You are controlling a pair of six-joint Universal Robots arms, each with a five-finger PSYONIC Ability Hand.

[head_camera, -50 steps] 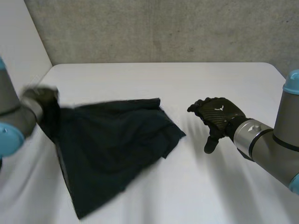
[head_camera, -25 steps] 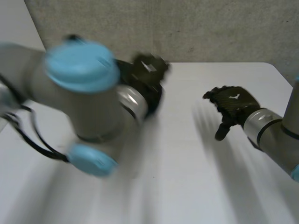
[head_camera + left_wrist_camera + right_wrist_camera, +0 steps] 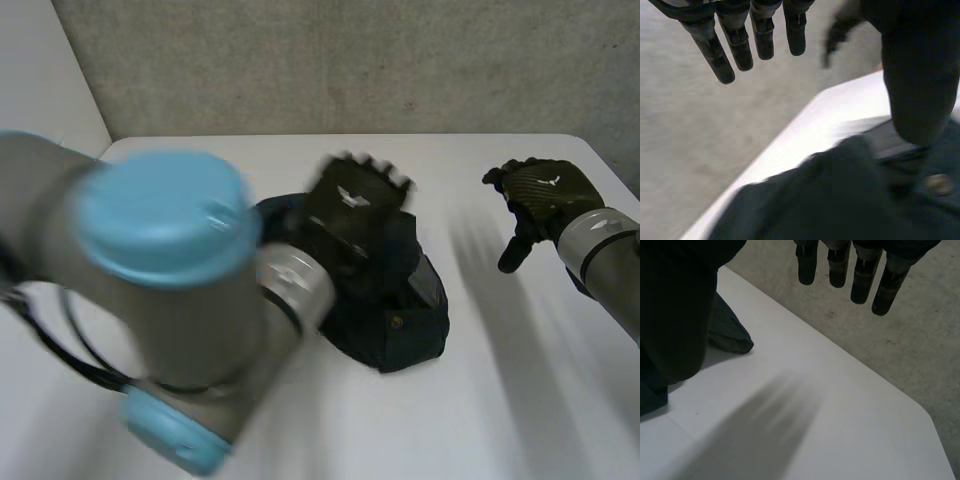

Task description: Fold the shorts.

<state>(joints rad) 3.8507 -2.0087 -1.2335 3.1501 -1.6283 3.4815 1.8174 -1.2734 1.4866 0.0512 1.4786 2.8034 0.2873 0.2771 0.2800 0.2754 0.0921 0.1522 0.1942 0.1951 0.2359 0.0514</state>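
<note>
The dark shorts (image 3: 400, 310) lie bunched in a heap at the middle of the white table (image 3: 500, 400), a small button (image 3: 939, 183) showing on them. My left hand (image 3: 352, 200) hovers over the heap's far side. In the left wrist view its fingers (image 3: 740, 40) are straight and spread, clear of the shorts (image 3: 840, 205) under the palm. My right hand (image 3: 545, 195) hangs open above the table's right side, apart from the cloth. In the right wrist view its fingers (image 3: 860, 275) are straight, and an edge of the shorts (image 3: 730, 335) lies beside its thumb.
My left arm, with its light-blue cap (image 3: 165, 220), reaches across the near left of the table and covers the heap's left part. A grey concrete wall (image 3: 350, 60) rises behind the table's far edge. Bare tabletop lies to the right of the shorts.
My left arm swung from the table's left side to the middle, carrying the shorts over into a bunched heap, and its hand opened. The right hand drew away to the right.
</note>
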